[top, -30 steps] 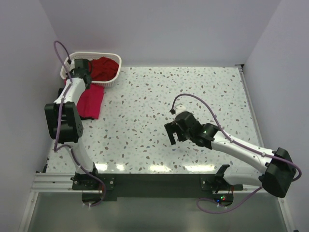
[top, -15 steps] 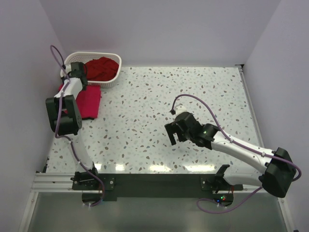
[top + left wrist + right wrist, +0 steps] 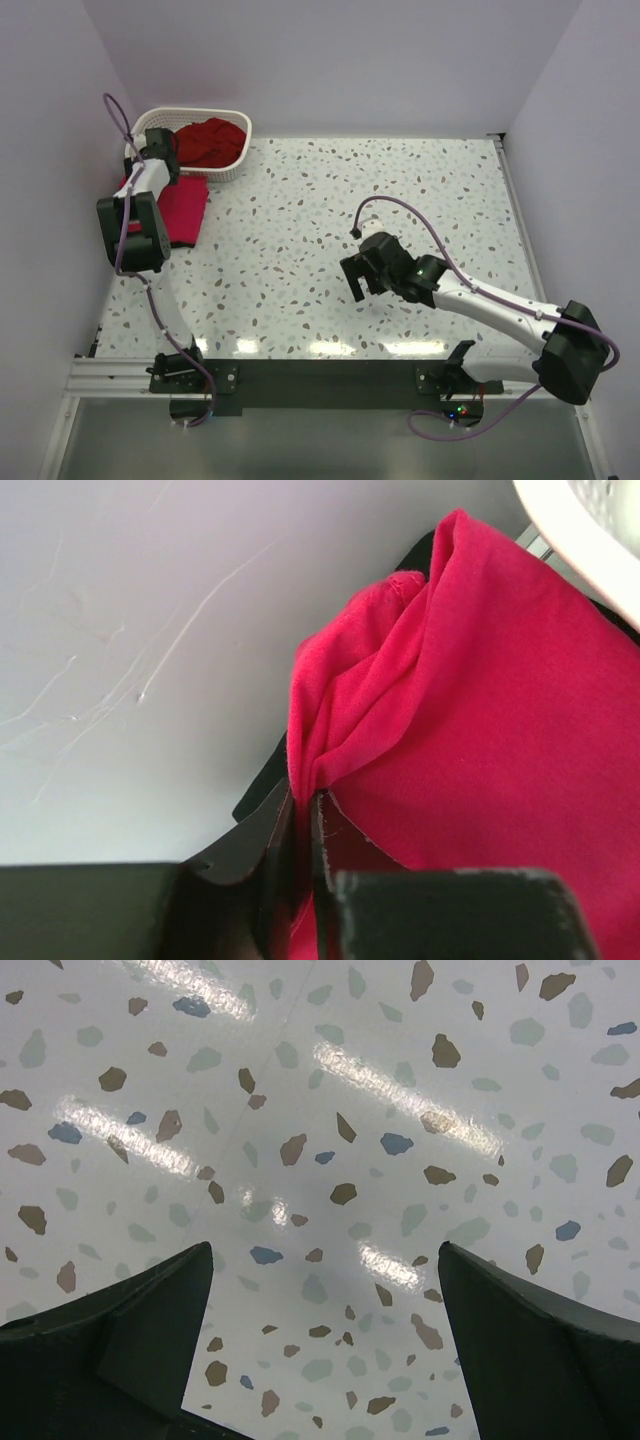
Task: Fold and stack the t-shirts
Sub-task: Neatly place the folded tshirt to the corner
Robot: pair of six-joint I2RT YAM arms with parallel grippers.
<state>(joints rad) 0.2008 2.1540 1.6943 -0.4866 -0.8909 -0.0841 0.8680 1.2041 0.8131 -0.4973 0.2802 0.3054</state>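
Observation:
A folded bright pinkish-red t-shirt (image 3: 182, 207) lies at the table's far left, just in front of the basket. My left gripper (image 3: 160, 152) is at its back corner, shut on a bunched fold of that shirt (image 3: 450, 700). A sliver of black fabric (image 3: 262, 780), perhaps the black t-shirt, shows under it in the left wrist view. A darker red t-shirt (image 3: 212, 142) lies crumpled in the white lattice basket (image 3: 232, 170). My right gripper (image 3: 358, 277) hovers open and empty over bare table (image 3: 330, 1210) near the middle.
The left wall (image 3: 130, 630) stands close beside the left gripper. The basket rim (image 3: 590, 530) shows at the upper right of the left wrist view. The speckled tabletop (image 3: 400, 190) runs to the right wall.
My left gripper has moved left and down with the pinkish-red shirt's edge, and the shirt has shifted slightly left. The right arm has barely moved.

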